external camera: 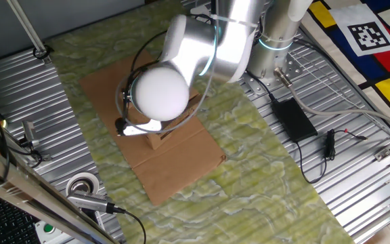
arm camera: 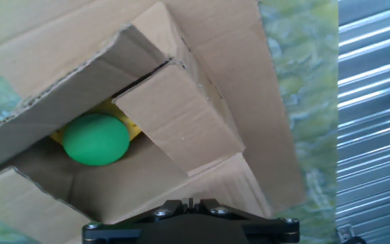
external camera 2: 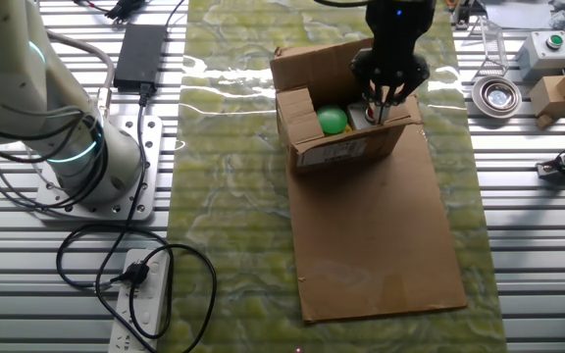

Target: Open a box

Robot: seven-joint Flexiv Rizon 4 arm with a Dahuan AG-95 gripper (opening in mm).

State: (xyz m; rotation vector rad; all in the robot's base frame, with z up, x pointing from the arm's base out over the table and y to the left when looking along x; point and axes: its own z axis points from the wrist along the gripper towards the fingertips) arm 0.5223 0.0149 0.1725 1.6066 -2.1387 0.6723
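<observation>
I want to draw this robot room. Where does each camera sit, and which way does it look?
One fixed view: high beside the table, looking down; the arm's white elbow hides most of the box.
The other fixed view: high on the opposite side, looking down at the open box, green ball, gripper and robot base.
Hand view: on the hand, looking into the box; only the gripper's dark edge shows.
Shared: the box.

A ribbed metal table [external camera 2: 538,255] carries a green marbled mat [external camera 2: 233,196]; a power strip [external camera 2: 143,304] and metal bowl [external camera: 81,186] lie at its edges.
</observation>
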